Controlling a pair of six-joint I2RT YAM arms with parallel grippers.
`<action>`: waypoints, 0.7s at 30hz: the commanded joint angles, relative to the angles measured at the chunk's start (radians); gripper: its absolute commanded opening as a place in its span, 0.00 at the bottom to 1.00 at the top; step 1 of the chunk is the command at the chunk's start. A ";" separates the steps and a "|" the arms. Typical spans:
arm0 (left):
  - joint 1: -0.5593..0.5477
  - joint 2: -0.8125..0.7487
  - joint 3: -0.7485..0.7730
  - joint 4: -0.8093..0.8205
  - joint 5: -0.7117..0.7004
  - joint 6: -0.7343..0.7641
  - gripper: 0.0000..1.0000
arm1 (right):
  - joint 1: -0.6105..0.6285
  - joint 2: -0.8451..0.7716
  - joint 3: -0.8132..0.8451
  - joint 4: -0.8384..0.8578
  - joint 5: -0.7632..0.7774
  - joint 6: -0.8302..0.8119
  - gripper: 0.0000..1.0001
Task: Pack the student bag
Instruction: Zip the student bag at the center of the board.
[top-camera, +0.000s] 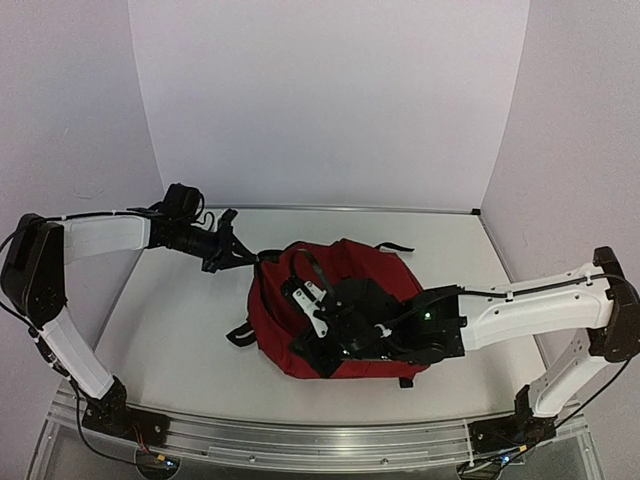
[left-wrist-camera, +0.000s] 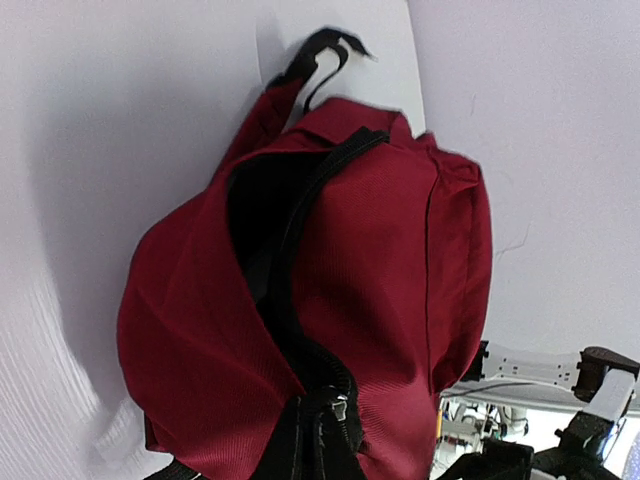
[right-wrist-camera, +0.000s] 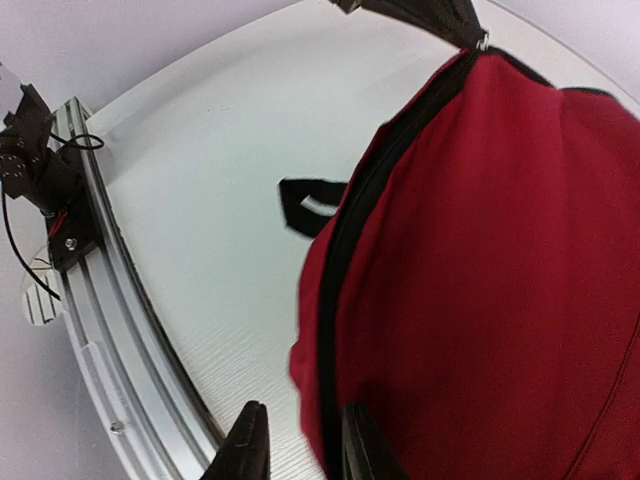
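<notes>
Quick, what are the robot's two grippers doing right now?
Left gripper: closed, holding the student bag by its edge.
Right gripper: slightly open, holding nothing, beside the bag's zipper.

Bare table (top-camera: 180, 320) left of student bag (top-camera: 350, 262), right arm (top-camera: 520, 310) lying across its near-right side

student bag (top-camera: 345, 270) on table (top-camera: 170, 330), left tool (top-camera: 248, 257) at its edge

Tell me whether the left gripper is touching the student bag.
Touching. The right wrist view shows the left gripper with closed tips pinching the student bag at its zipper end.
</notes>
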 joint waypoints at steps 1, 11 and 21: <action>0.070 -0.051 -0.034 0.278 -0.004 -0.033 0.00 | 0.054 -0.008 0.117 -0.062 0.174 0.138 0.59; 0.043 -0.182 -0.195 0.288 -0.031 -0.043 0.00 | 0.002 0.318 0.508 -0.131 0.425 0.169 0.85; 0.043 -0.213 -0.208 0.279 -0.065 -0.048 0.00 | -0.085 0.592 0.788 -0.167 0.429 0.078 0.71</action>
